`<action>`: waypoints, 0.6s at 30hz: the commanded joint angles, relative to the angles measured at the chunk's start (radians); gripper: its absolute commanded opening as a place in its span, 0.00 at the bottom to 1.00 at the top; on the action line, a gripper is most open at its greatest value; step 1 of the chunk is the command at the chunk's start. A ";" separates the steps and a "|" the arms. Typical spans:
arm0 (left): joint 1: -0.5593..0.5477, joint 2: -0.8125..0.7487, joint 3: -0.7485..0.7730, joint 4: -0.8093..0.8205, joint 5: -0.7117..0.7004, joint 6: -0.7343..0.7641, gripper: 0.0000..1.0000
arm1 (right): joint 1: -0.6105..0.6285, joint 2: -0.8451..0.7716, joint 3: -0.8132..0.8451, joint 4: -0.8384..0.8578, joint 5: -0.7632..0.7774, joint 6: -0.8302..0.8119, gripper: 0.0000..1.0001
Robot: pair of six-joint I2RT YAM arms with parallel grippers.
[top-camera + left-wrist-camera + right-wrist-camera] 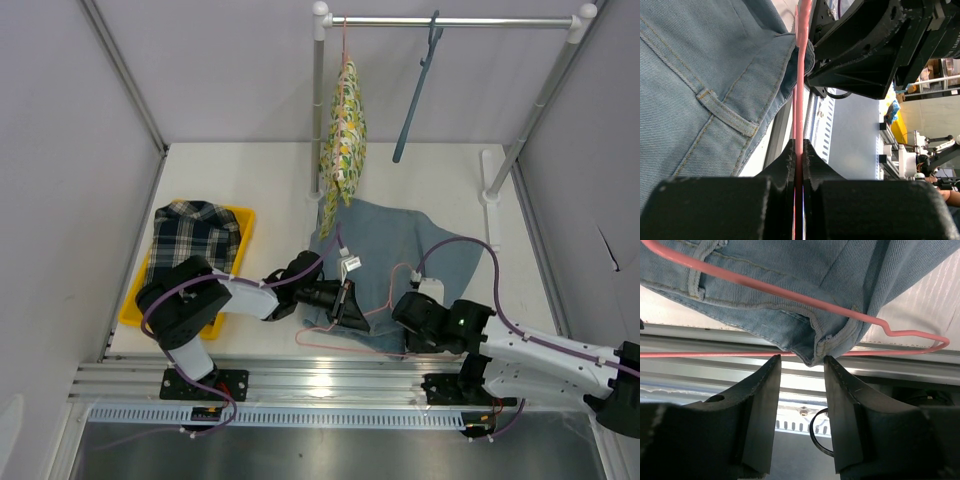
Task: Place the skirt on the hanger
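The lemon-print skirt (343, 130) hangs bunched from the rack rail on a pink wire hanger whose hook (345, 40) is over the bar. A second pink hanger (385, 300) lies on the blue denim garment (400, 240) on the table. My left gripper (350, 305) is shut on that hanger's wire (801, 75), which runs straight up from between the jaws. My right gripper (801, 362) is open at the denim's near edge. A hemmed denim corner (815, 352) dips between its fingertips, and the pink hanger (790, 297) crosses above.
A yellow tray (245, 215) at the left holds a dark plaid shirt (195, 235). A blue-grey hanger (415, 95) hangs on the white rack rail (460, 20). The rack's post (318, 100) stands beside the skirt. The aluminium front rail (320, 378) lies just below both grippers.
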 commanded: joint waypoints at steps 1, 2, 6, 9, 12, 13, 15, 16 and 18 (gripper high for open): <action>0.009 0.005 -0.005 0.066 0.021 0.009 0.00 | 0.011 0.023 0.001 0.015 0.047 0.039 0.42; 0.009 0.003 -0.007 0.067 0.021 0.009 0.00 | 0.011 0.031 0.001 0.015 0.047 0.037 0.39; 0.009 0.000 -0.021 0.074 0.021 0.010 0.00 | 0.011 0.029 0.007 0.011 0.058 0.040 0.19; 0.009 -0.005 -0.025 0.074 0.023 0.018 0.00 | 0.009 0.017 0.033 -0.008 0.082 0.043 0.12; 0.009 -0.002 -0.032 0.072 0.018 0.028 0.00 | 0.008 0.002 0.091 -0.028 0.116 0.046 0.10; 0.009 0.000 -0.030 0.067 0.014 0.030 0.00 | 0.000 -0.007 0.108 -0.036 0.125 0.040 0.10; 0.009 0.001 -0.030 0.070 0.012 0.039 0.00 | -0.017 -0.009 0.158 -0.050 0.139 0.011 0.09; 0.009 0.001 -0.031 0.075 0.009 0.039 0.00 | -0.043 -0.010 0.172 -0.054 0.141 0.000 0.09; 0.009 0.009 -0.024 0.084 0.009 0.042 0.00 | -0.066 -0.012 0.200 -0.064 0.142 -0.035 0.07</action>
